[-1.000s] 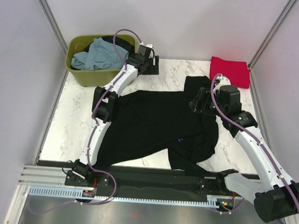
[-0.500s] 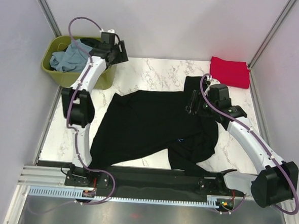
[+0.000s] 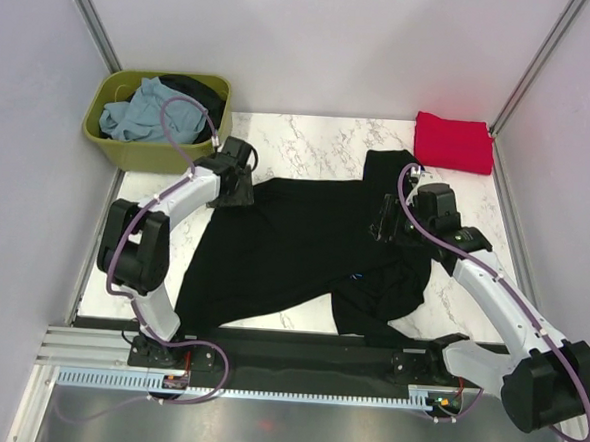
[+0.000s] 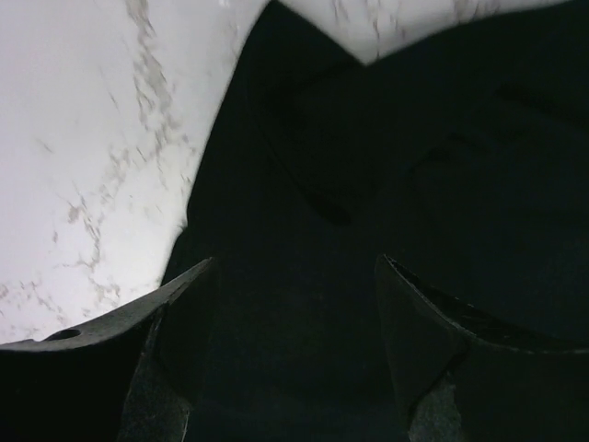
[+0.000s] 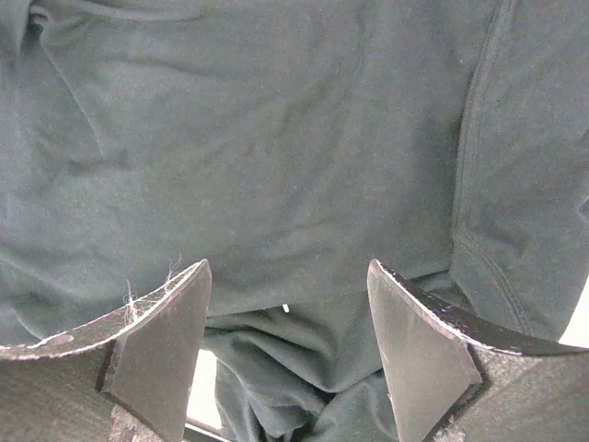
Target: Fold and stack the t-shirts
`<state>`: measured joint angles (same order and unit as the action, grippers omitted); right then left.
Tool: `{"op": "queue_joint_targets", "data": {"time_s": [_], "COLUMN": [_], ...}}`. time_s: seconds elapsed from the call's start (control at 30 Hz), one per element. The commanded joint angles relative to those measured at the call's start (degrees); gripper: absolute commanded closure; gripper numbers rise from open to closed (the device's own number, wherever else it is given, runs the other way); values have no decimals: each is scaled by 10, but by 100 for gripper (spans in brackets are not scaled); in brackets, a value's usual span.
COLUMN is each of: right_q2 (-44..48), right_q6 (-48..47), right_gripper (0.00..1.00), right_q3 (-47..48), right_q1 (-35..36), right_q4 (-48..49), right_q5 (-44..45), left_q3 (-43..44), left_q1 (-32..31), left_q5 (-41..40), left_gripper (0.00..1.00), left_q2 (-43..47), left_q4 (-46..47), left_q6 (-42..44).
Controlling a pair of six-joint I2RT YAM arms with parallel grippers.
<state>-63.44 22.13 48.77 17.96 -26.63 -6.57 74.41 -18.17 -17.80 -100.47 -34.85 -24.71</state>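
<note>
likely flattening: left hand (image 4: 294, 276) and right hand (image 5: 288, 276), both released, over the large black cloth t-shirt (image 3: 304, 242); next, pinch its edges.

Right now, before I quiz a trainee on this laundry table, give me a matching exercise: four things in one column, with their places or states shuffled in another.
Things:
1. black shirt
2. red shirt
3. pale blue shirt
4. left gripper

Places or states:
A. bunched in the green tub
B. open, over an edge of the black cloth
C. folded at the far right corner of the table
D. spread across the middle of the table

Pairs: 1-D, 2-C, 3-A, 4-B
</note>
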Motion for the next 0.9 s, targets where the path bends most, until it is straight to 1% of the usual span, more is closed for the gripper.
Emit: {"op": "queue_joint_targets", "data": {"time_s": [0.0,0.13,0.3,0.4,0.53,0.63,0.67,0.73,0.77,0.87], "right_q2": [19,21,22,22,17,9,9,8,8,1], "right_q6": [-9,-7,-8,-7,-5,-7,-6,-7,-7,-7], "right_gripper": [23,23,23,23,23,24,24,24,24,24], "right_q3": [-8,-11,-13,-16,-19,-18,-18,-18,-18,-20], "right_q1": [3,2,2,3,3,4,4,6,5,6], "right_q4": [11,12,11,11,12,12,12,12,12,15], "right_q5": [-12,-12,-13,-13,-6,-7,-6,-3,-1,3], "left_q3": [-22,-24,4,24,30,39,48,54,60,81], "left_q1": [-18,-18,-17,-15,-14,-11,-9,-5,-5,4], "left_q5": [-37,-36,-45,-42,-53,-52,-52,-54,-56,-61], "left_gripper": [25,25,25,30,37,53,70,91,98,98], "left_q2": [18,-2,-34,-63,-83,-94,-97,-98,-97,-84], "left_q4": [26,47,65,65,72,77,77,77,78,75], "left_q6": [-41,-52,-39,-30,-42,-38,-35,-31,-29,-18]}}
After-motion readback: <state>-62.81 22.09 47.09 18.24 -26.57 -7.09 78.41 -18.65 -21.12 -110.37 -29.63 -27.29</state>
